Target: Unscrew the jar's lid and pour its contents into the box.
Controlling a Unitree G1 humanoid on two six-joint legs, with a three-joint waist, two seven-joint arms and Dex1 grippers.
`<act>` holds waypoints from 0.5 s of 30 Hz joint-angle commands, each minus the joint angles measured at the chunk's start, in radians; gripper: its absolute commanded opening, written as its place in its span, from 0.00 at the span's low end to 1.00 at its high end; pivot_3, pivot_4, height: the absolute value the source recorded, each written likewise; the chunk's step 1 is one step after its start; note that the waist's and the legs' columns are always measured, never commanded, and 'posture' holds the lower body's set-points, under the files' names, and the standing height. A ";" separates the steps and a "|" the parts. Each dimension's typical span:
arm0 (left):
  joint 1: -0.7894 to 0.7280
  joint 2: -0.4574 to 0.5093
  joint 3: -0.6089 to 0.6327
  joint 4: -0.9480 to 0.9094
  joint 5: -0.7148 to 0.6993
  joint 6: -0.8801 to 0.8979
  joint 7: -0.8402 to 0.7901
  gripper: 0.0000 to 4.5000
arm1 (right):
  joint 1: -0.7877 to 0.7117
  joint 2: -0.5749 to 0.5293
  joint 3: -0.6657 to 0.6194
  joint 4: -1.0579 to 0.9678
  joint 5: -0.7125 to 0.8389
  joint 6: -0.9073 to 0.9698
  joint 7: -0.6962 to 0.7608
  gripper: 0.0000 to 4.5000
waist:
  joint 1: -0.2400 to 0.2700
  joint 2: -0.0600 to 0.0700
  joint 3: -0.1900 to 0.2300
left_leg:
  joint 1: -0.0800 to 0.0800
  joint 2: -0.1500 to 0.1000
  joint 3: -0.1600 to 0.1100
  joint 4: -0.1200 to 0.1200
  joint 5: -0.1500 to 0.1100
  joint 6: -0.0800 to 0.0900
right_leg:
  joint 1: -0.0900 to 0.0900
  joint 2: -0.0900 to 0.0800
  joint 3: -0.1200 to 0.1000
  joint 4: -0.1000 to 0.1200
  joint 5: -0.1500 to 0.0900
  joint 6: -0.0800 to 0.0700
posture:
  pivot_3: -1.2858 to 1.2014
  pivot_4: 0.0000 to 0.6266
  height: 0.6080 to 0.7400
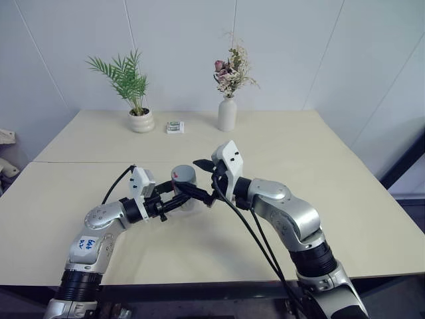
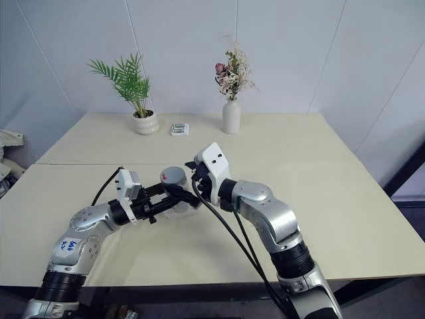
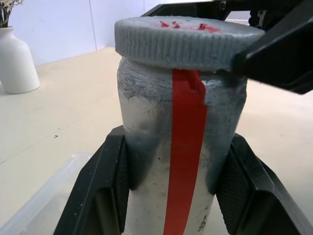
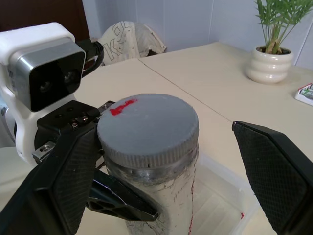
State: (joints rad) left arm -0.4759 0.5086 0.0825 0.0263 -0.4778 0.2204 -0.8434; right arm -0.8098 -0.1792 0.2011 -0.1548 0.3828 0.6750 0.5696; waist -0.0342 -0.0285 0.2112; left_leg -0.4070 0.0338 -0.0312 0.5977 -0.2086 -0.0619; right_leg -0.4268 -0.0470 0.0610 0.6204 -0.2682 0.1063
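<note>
**Jar in hand, lid not yet turned**

My left gripper (image 3: 171, 196) is clamped on the body of the jar (image 3: 178, 161), one finger on each side of the red strip, holding it upright near the middle of the head camera's frame. The lid (image 4: 146, 129) sits square on top and looks fully screwed down, so nothing of the unscrewing is done, as far as I can judge. My right gripper (image 4: 156, 171) stands spread wide, one finger on each side of the lid and neither touching its ribbed rim. The box (image 4: 220, 198) lies on the table (image 1: 299, 173) just under and beside the jar, at the lower right of the right wrist's frame, and it looks bare (the contents I cannot make out through the frosted wall of the jar). What I reckon remains: close my right fingers on the lid, twist it off, lift it clear, then tip the jar over the box
</note>
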 commanded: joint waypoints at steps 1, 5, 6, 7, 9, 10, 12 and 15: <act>-0.025 -0.006 0.010 -0.017 -0.002 -0.004 -0.003 0.43 | -0.025 0.011 -0.008 -0.016 0.002 -0.026 0.011 0.91 | 0.000 0.000 0.000 | 0.000 0.000 0.000 0.000 0.000 0.000 | 0.000 0.000 0.000 0.000 0.000 0.000 | 0.52 0.24 1.00; -0.025 -0.008 0.011 -0.019 -0.001 -0.002 -0.002 0.43 | -0.025 0.018 -0.009 -0.013 0.000 -0.029 0.019 0.65 | 0.000 0.000 0.000 | 0.000 0.000 0.000 0.000 0.000 0.000 | 0.000 0.000 0.000 0.000 0.000 0.000 | 0.52 0.24 1.00; -0.023 -0.007 0.012 -0.020 -0.001 -0.002 -0.002 0.43 | -0.025 0.020 -0.010 -0.013 0.000 -0.029 0.019 0.59 | 0.000 0.000 0.000 | 0.000 0.000 0.000 0.000 0.000 0.000 | 0.000 0.000 0.000 0.000 0.000 0.000 | 0.52 0.24 1.00; -0.022 -0.007 0.012 -0.020 -0.001 -0.002 -0.002 0.43 | -0.026 0.022 -0.011 -0.012 -0.001 -0.029 0.019 0.59 | 0.000 0.000 0.000 | 0.000 0.000 0.000 0.000 0.000 0.000 | 0.000 0.000 0.000 0.000 0.000 0.000 | 0.52 0.24 1.00; -0.019 -0.007 0.012 -0.021 -0.001 0.000 -0.003 0.43 | -0.028 0.024 -0.013 -0.011 0.000 -0.027 0.019 0.59 | 0.000 0.000 0.000 | 0.000 0.000 0.000 0.000 0.000 0.000 | 0.000 0.000 0.000 0.000 0.000 0.000 | 0.52 0.24 1.00; -0.018 -0.007 0.011 -0.021 0.000 0.002 -0.003 0.43 | -0.029 0.024 -0.014 -0.010 0.001 -0.026 0.020 0.59 | 0.000 0.000 0.000 | 0.000 0.000 0.000 0.000 0.000 0.000 | 0.000 0.000 0.000 0.000 0.000 0.000 | 0.52 0.24 1.00; -0.017 -0.006 0.005 -0.020 -0.003 0.016 -0.008 0.43 | -0.032 0.023 -0.018 -0.009 0.008 -0.025 0.030 0.59 | 0.000 0.000 0.000 | 0.000 0.000 0.000 0.000 0.000 0.000 | 0.000 0.000 0.000 0.000 0.000 0.000 | 0.52 0.24 1.00; -0.018 -0.004 -0.025 -0.015 0.010 0.029 -0.030 0.43 | -0.046 0.009 -0.020 -0.001 0.018 -0.029 0.064 0.59 | 0.000 0.000 0.000 | 0.000 0.000 0.000 0.000 0.000 0.000 | 0.000 0.000 0.000 0.000 0.000 0.000 | 0.52 0.24 1.00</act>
State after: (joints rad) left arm -0.4858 0.5044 0.0812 0.0333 -0.4694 0.2474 -0.8420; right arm -0.8143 -0.1725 0.2050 -0.1325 0.3789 0.6706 0.6080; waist -0.0345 -0.0285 0.2112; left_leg -0.4070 0.0339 -0.0312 0.5978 -0.2086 -0.0619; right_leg -0.4269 -0.0469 0.0610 0.6208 -0.2682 0.1063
